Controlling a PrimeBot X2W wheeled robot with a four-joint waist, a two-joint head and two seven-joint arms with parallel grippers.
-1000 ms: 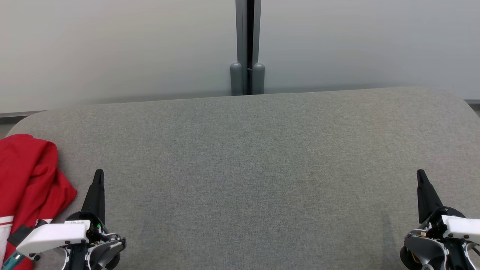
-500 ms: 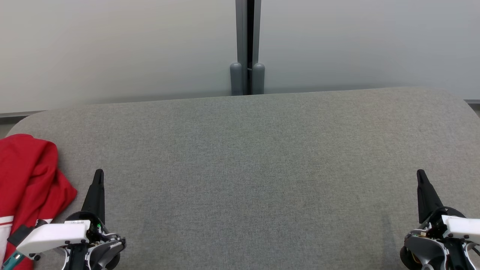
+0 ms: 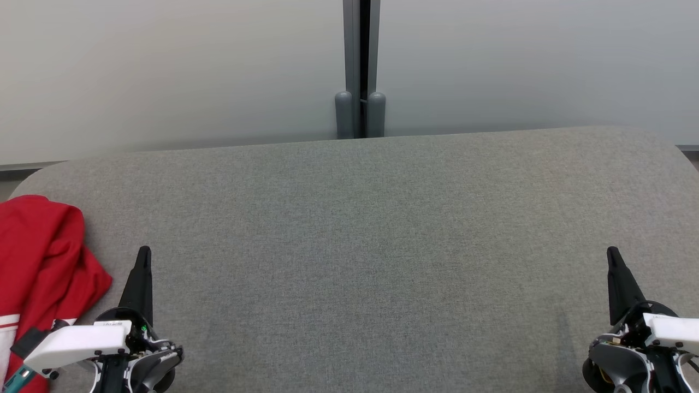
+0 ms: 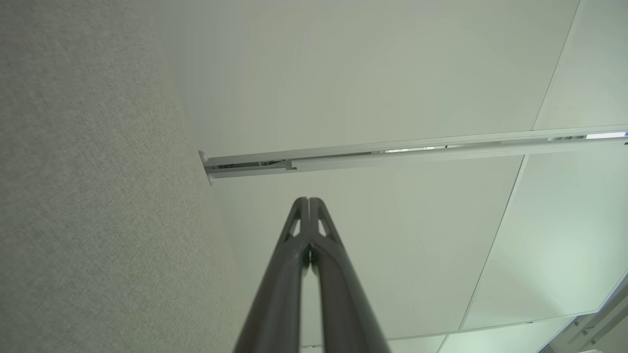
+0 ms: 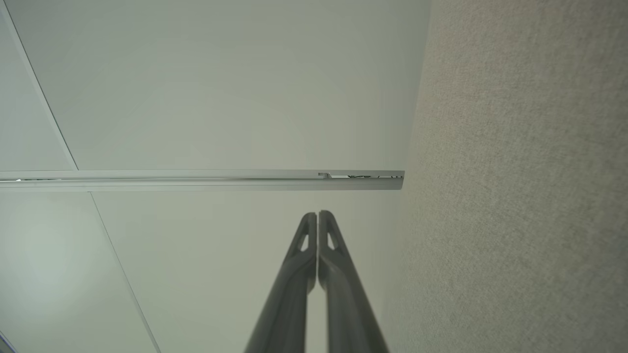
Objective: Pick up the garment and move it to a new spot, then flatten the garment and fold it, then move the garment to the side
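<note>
**Head view.** I am looking down on a grey fabric surface (image 3: 355,245) with rounded far corners, which is filling the lower two thirds of the frame. Pale wall panels (image 3: 164,71) and a dark vertical post (image 3: 360,65) are standing behind it at top centre.

The garment (image 3: 41,273), red with white striping near its lower edge, is lying bunched at the left edge of the frame, which is cutting part of it off. The left gripper (image 3: 143,252) is pointing up the frame at lower left, its fingers pressed together into one dark spike. The garment's nearest fold is lying just left of that spike, near the tip but apart from it. Lower down, the white wrist housing (image 3: 76,341) is overlapping the cloth in the picture, and I cannot tell whether the two are touching.

The right gripper (image 3: 612,252) is pointing up at lower right, fingers likewise together. It is sitting well apart from the garment, across the width of the surface.

**Wrist views.** I am seeing the left gripper (image 4: 309,201) and the right gripper (image 5: 317,214) each with tips meeting.
</note>
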